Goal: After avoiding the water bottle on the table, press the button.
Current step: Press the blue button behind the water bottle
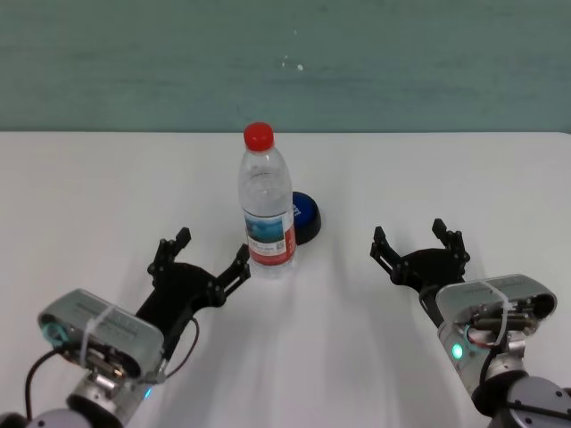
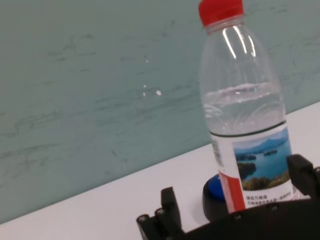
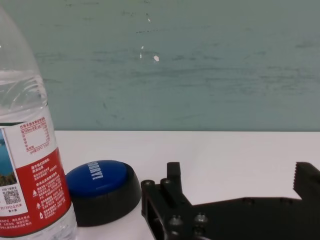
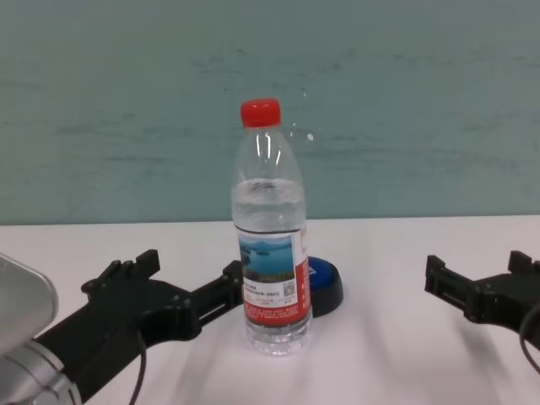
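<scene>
The water bottle (image 1: 266,209), clear with a red cap and a lake label, stands upright in the middle of the white table (image 1: 89,187). The blue button (image 1: 307,217) on its black base sits just behind it, to the right and partly hidden. My left gripper (image 1: 212,247) is open and empty, low over the table just left of the bottle, its right fingertip close to the label. My right gripper (image 1: 410,236) is open and empty, to the right of the button and apart from it. The right wrist view shows the button (image 3: 102,184) beside the bottle (image 3: 27,165).
A teal wall (image 1: 285,62) runs behind the table's far edge. Bare tabletop lies between the button and my right gripper and on both outer sides. In the chest view the bottle (image 4: 270,245) stands in front of the button (image 4: 326,285).
</scene>
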Available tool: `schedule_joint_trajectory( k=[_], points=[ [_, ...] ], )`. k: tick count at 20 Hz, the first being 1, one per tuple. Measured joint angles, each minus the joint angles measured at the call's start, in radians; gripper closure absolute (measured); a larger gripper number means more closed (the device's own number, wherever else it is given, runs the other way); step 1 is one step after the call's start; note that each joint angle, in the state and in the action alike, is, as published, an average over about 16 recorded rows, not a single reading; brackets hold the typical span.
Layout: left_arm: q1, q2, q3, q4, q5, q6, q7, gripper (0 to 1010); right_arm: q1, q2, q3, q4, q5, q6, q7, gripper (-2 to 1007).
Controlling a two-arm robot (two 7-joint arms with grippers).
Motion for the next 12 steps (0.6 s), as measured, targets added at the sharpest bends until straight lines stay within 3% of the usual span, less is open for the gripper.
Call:
schedule_joint_trajectory(
  k=[12],
  points=[
    [0.021,0.018,-0.041,-0.033,-0.029,0.012,-0.003,0,0.000,0.000,0.000,0.000,0.000,0.000,0.000,1]
  ],
)
